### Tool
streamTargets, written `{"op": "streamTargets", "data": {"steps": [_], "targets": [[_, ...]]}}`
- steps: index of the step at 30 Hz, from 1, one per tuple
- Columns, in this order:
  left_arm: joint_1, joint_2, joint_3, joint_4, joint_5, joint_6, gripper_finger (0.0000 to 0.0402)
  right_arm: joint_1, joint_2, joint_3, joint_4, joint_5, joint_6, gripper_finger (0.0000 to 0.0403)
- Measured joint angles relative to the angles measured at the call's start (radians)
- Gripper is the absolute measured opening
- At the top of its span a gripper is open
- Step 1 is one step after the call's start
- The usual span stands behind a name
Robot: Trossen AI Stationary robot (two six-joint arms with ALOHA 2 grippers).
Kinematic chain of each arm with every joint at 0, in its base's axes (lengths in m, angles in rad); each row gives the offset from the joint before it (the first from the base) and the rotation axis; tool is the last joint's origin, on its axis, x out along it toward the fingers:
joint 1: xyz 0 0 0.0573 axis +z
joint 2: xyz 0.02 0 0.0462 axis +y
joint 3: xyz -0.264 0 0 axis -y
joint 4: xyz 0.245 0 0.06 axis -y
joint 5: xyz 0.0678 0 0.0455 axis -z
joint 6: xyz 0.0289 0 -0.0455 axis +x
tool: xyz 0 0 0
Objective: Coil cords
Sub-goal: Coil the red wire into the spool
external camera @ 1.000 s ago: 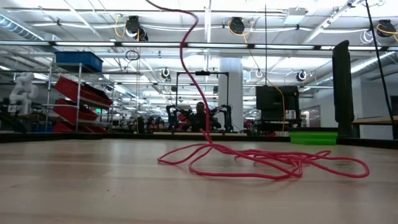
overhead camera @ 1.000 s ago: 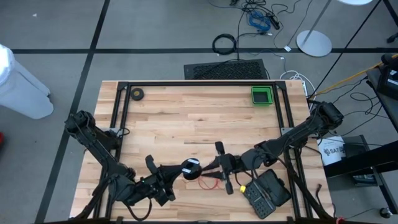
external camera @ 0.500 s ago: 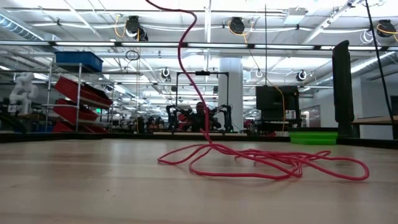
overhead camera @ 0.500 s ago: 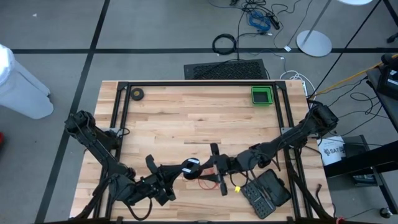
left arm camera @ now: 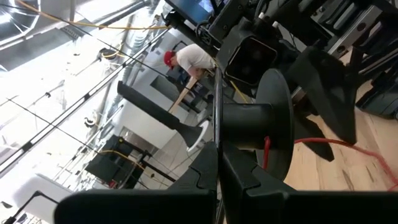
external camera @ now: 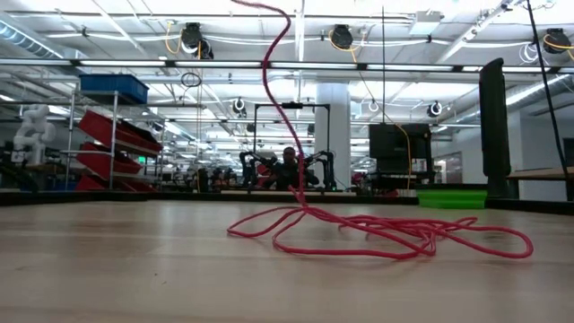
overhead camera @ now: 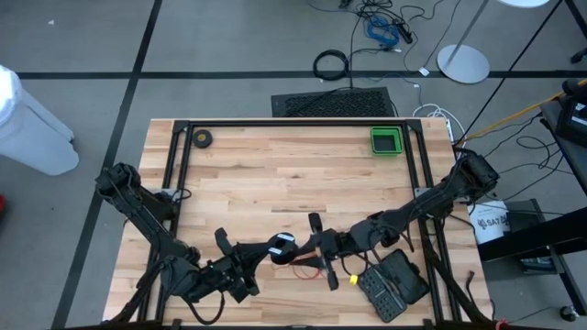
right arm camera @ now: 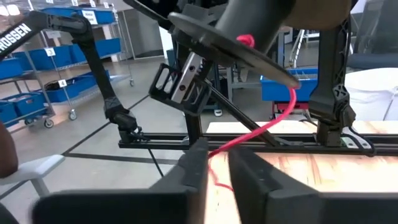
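Table (overhead camera: 275, 174), near edge: left arm comes in low from the left, its gripper (overhead camera: 260, 257) clamped shut on the reel (overhead camera: 281, 247), which is held up off the wood. Reel axis stands roughly upright. In the left wrist view the reel (left arm camera: 264, 121) shows as a black spool with flanges, half hidden behind the fingers (left arm camera: 205, 174); how much cord is wound on it is hard to make out.

Right gripper sits just beside the reel, fingers (right arm camera: 193, 171) narrowed, the cord (right arm camera: 273, 121) running between them; a true pinch can't be confirmed.

Cord (external camera: 377, 233): loose red tangle lying on the table below and between the two grippers, one strand rising up out of the low view, top cut off. From above only a small patch of the cord (overhead camera: 310, 269) shows; the rest is under the arms.

Around: black keypad-like box (overhead camera: 393, 284) near the right arm, green bin (overhead camera: 386, 140) at the far right, small black roll (overhead camera: 202, 138) far left, all well apart from the cord.
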Motion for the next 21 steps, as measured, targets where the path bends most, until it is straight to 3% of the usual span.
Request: {"op": "streamTargets", "data": {"steps": [4,12,21], "targets": [[0.0,0.0,0.0,0.0,0.0,0.0,0.0002,-0.007,0.0,0.0,0.0,0.002,-0.007,0.0006],[0.0,0.0,0.0,0.0,0.0,0.0,0.0002,-0.009,-0.009,0.0,-0.054,0.016,-0.011,0.0001],[0.001,0.0,-0.004,-0.009,-0.01,0.0,0.0002,-0.008,-0.077,0.0,-0.243,0.18,-0.006,0.0]]}}
